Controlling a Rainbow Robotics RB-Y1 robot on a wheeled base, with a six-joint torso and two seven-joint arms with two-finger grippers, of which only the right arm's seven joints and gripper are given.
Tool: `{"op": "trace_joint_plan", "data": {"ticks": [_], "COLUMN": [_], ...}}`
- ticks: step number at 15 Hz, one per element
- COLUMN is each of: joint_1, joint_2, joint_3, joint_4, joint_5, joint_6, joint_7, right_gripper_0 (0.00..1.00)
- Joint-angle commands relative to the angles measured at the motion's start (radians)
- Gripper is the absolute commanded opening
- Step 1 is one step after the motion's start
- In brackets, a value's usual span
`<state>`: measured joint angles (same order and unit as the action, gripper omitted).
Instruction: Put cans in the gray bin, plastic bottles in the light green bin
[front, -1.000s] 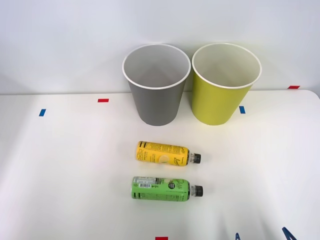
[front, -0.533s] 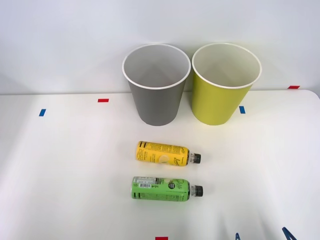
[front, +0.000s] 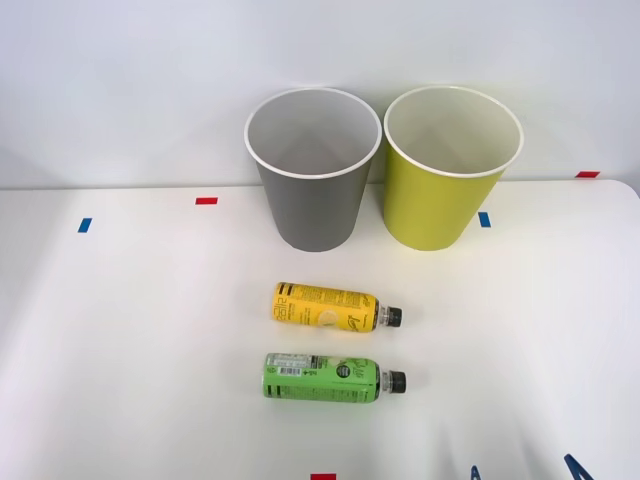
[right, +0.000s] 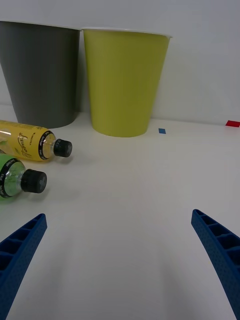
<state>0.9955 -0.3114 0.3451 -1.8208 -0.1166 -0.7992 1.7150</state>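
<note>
Nothing has moved since the earlier frames, as far as I can see: both bottles and both bins sit in the same spots, and the blue fingertips poke in at the same place at the bottom right edge.

Front view first. The gray bin (front: 313, 170) and the light green bin (front: 452, 168) stand upright side by side at the back of the white counter (front: 120, 340), rims nearly touching, gray on the left. You can look down into both, and what shows is plain white inside wall. In front of them, the yellow-label bottle (front: 325, 306) lies on its side with its black cap pointing right. The bright green bottle (front: 322, 378) lies just nearer the robot, parallel to it, cap also pointing right, and the two are close but not touching. A few bits of red tape (front: 206, 200) and blue tape (front: 84, 225) are stuck on the counter around them. The tips of the right pincer (front: 525, 470) just peek in at the bottom edge.

Wrist view next. The right pincer (right: 120, 265) is spread wide with nothing between its ribbed blue fingers (right: 20, 250), hanging low over bare counter. The bottle caps are off to one side ahead of it, well apart from either finger. The two bins stand behind them, seen from the side, so their insides are hidden here.
</note>
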Motion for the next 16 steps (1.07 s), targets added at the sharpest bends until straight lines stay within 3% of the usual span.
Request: {"op": "trace_joint_plan", "data": {"ticks": [1, 16], "joint_1": [0.000, 0.000], "joint_2": [0.000, 0.000], "joint_3": [0.000, 0.000], "joint_4": [0.000, 0.000], "joint_5": [0.000, 0.000], "joint_6": [0.000, 0.000], "joint_7": [0.000, 0.000], "right_gripper_0": [1.00, 1.00]}}
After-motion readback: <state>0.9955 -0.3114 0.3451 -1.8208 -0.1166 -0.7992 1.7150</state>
